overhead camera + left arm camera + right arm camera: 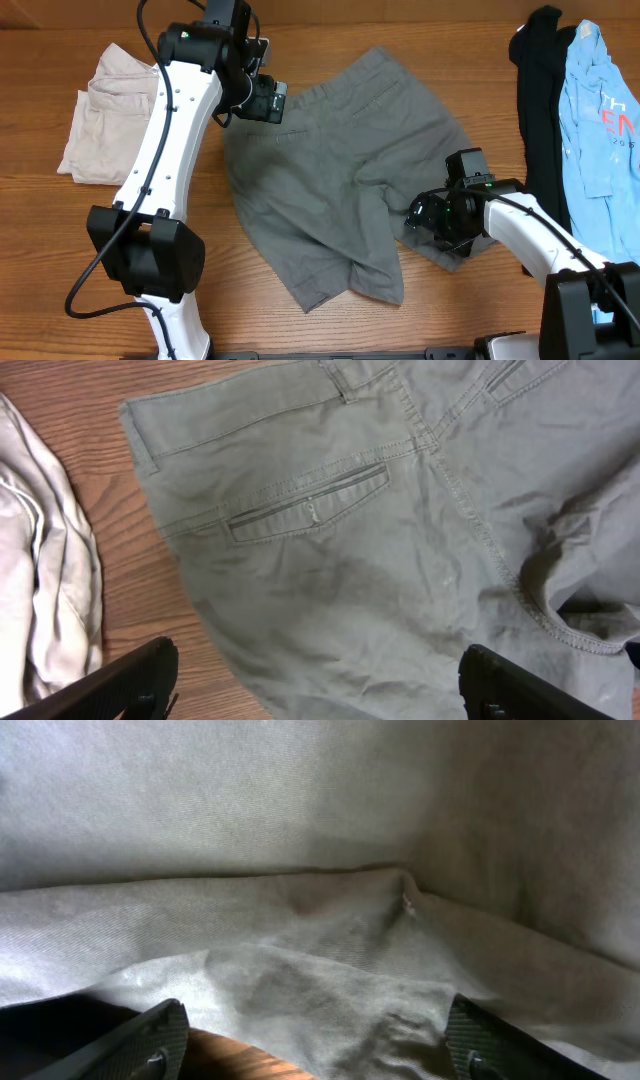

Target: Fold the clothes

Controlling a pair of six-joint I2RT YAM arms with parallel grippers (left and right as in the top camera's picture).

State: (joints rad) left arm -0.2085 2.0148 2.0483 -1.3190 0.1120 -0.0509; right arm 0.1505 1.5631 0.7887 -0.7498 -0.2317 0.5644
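Note:
The grey shorts [320, 180] lie spread on the wooden table, waistband toward the back, one leg folded over near the right. My left gripper [268, 100] hovers open above the waistband corner at the back left; its view shows the back pocket [310, 505] and the fingers [315, 685] wide apart, empty. My right gripper [432, 218] is low at the shorts' right leg hem, open, with the grey cloth [320, 940] bunched between its fingers [315, 1045] and not clamped.
Beige trousers [105, 110] lie folded at the back left, also visible in the left wrist view [40, 570]. A light-blue printed shirt [600, 130] and a black garment [538, 90] lie at the right edge.

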